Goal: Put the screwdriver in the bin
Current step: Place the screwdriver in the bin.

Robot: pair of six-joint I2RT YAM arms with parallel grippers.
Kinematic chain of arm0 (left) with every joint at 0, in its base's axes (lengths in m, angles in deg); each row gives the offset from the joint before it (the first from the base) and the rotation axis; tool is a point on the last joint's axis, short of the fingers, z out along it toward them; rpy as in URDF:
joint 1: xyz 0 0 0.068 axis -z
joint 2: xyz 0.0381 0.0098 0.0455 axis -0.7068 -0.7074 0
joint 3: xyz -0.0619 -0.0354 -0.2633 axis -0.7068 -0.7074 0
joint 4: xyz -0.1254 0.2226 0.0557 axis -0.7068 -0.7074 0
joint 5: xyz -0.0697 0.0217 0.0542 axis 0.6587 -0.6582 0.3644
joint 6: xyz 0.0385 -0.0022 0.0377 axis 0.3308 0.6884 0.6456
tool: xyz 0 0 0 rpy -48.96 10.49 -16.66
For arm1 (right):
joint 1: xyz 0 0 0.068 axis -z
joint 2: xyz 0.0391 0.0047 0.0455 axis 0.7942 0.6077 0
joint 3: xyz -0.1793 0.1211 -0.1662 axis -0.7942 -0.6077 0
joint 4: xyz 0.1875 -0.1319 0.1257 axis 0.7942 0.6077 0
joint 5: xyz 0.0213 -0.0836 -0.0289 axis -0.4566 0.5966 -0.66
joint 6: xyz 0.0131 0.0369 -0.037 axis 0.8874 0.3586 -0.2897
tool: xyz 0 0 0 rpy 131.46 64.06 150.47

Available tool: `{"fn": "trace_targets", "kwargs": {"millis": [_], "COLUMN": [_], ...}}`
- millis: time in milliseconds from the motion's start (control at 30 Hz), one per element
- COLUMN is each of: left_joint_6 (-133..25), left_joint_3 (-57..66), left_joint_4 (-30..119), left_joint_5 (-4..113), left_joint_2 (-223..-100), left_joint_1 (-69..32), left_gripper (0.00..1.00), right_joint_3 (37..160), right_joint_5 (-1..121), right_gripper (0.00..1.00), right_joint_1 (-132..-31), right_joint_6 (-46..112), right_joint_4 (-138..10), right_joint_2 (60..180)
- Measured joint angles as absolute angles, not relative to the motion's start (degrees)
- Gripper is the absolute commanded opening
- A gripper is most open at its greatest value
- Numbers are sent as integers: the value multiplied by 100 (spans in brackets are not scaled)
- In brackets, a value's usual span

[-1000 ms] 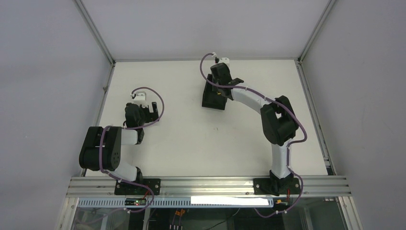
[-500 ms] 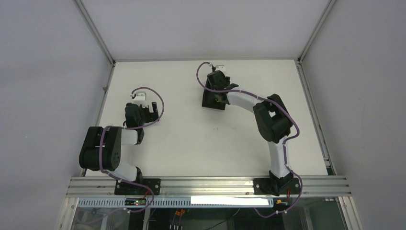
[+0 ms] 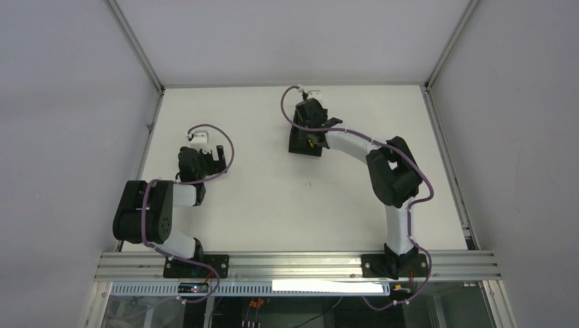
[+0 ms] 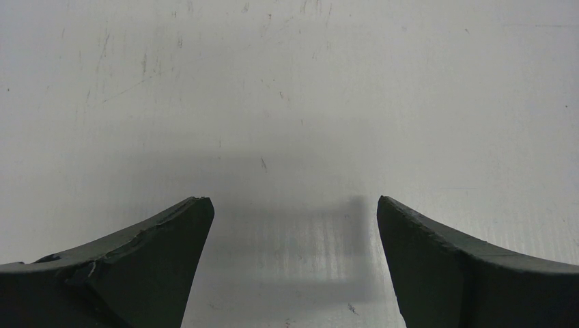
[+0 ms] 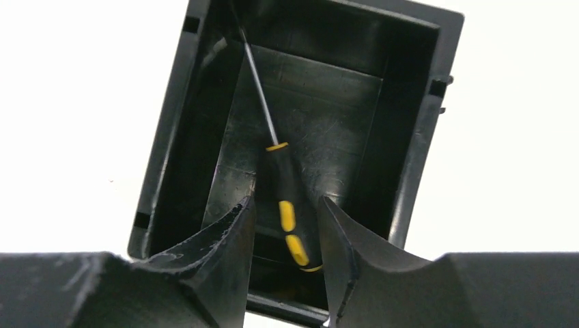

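Observation:
The black bin (image 5: 410,157) fills the right wrist view; in the top view it sits at the table's far middle (image 3: 298,146). The screwdriver (image 5: 287,217), black handle with yellow marks, lies inside it, its thin shaft pointing at the far left corner. My right gripper (image 5: 287,201) hangs over the bin's near end (image 3: 308,131), its jaws narrowly parted on either side of the handle, with a gap showing on the left side. My left gripper (image 4: 292,205) is open and empty over bare table at the left (image 3: 217,152).
The white tabletop (image 3: 273,198) is bounded by an aluminium frame and grey walls. The right arm's elbow (image 3: 392,171) stands over the table's right half. The left arm (image 3: 147,212) is folded back near its base.
The right arm has shifted a little left and back over the bin, its elbow swinging slightly. The left arm has not moved.

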State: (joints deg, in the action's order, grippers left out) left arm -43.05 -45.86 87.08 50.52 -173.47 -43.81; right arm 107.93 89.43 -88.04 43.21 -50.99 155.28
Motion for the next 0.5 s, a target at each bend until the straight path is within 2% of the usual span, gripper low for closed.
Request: {"fn": "trace_targets", "kwargs": {"millis": [500], "left_joint_6": [-4305], "left_joint_3": [-4586], "left_joint_4": [8708], "left_joint_5": [5052], "left_joint_2": [-17347], "left_joint_1": [-4381], "left_gripper": [99], "right_joint_3": [11313], "right_joint_5": [9059], "right_gripper": [49], "right_joint_1": [-8804], "right_joint_6": [3969], "right_joint_4": [-4775], "right_joint_2": [14564]}}
